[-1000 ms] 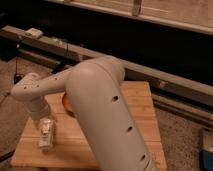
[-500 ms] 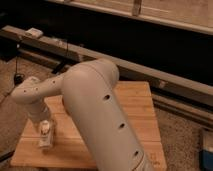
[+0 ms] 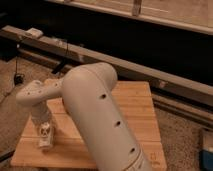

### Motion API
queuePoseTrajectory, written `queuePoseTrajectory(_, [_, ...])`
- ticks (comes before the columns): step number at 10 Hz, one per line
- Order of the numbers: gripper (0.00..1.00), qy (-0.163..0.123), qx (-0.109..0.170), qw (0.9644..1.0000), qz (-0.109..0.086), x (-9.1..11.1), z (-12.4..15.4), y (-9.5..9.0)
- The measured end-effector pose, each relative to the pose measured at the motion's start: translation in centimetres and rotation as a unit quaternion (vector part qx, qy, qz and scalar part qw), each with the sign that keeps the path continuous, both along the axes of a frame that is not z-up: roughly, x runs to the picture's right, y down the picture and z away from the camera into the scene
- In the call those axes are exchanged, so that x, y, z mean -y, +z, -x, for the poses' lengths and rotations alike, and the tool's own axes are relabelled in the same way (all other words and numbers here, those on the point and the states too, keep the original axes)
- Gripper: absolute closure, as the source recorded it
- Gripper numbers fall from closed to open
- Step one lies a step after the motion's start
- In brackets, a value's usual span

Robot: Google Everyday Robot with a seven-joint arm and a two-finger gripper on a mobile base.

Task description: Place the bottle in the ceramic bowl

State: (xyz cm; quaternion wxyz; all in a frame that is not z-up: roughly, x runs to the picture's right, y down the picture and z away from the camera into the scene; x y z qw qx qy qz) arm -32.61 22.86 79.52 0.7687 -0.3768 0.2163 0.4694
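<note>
White bent arm (image 3: 100,117), hand (image 3: 45,131) at bottle (image 3: 45,143)

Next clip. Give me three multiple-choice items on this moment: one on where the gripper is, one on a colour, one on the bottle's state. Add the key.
1. Where is the gripper?
A. Low over the near left part of the table
B. Over the table's right edge
C. Up by the rail behind

2. What colour is the arm?
A. Black
B. Off-white
C. Blue

3. Where is the bottle?
A. Inside the bowl
B. On the floor
C. On the table, at the gripper

Key:
1 A: the gripper hangs low near the table's left front corner.
2 B: the arm's big link is pale off-white against the light wood.
3 C: the whitish bottle sits on the wood right beneath the gripper.
</note>
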Motion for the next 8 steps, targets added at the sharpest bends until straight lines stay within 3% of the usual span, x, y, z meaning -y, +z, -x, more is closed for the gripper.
queuePoseTrajectory(1, [0.35, -0.002, -0.001, 1.0, -0.001, -0.1, 0.1, 0.2])
queuePoseTrajectory(3, [0.47, -0.016, -0.012, 0.9998, -0.009, -0.3, 0.0, 0.4])
queuePoseTrajectory(6, [0.77, -0.019, -0.014, 0.9997, -0.012, 0.4, -1.1, 0.1])
queuePoseTrajectory(8, [0.96, -0.024, -0.005, 0.9996, -0.014, 1.2, -1.8, -1.3])
